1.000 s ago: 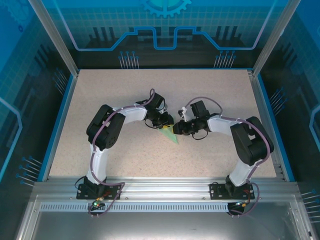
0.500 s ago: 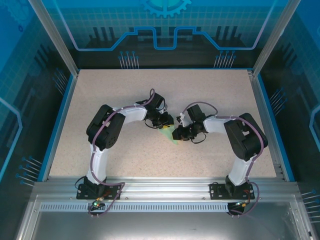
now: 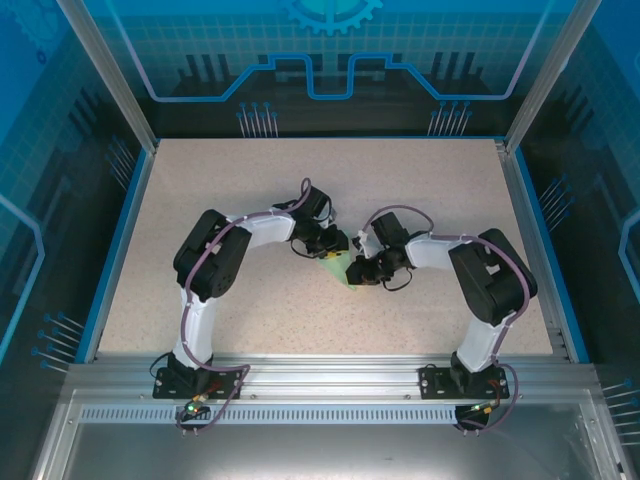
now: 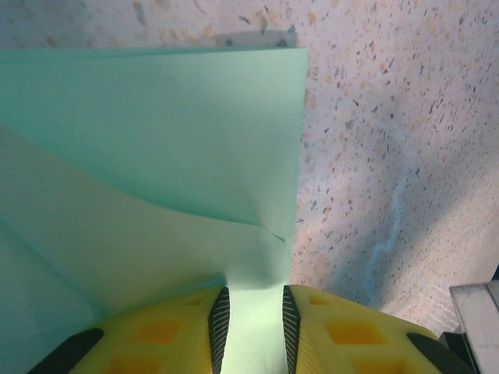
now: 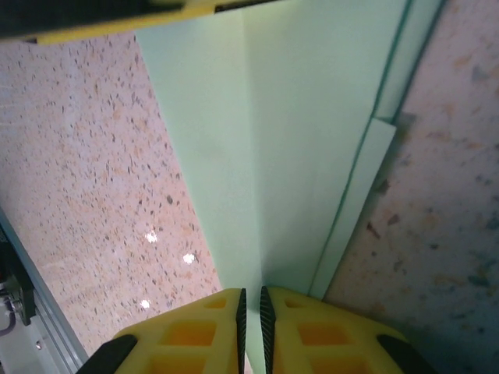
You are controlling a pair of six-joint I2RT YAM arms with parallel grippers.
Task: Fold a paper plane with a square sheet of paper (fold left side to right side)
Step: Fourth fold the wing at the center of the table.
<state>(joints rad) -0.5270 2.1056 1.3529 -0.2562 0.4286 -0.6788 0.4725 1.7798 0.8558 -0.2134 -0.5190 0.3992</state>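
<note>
Looking down from above, both arms are reaching inward over the speckled surface (image 3: 250, 190), and the folded green sheet (image 3: 338, 266) is lying between them. The left fingers (image 3: 337, 245) are touching its far end and the right fingers (image 3: 354, 271) its near right edge

Viewing from the left wrist, the fingers are partly open, resting on the sheet (image 4: 156, 156), which is stretching away ahead

Viewing from the right wrist, the fingers are clamping the sheet (image 5: 296, 140) with almost no gap, its long crease running straight ahead

Bare surface is lying open all round, so the fold likely has room
</note>
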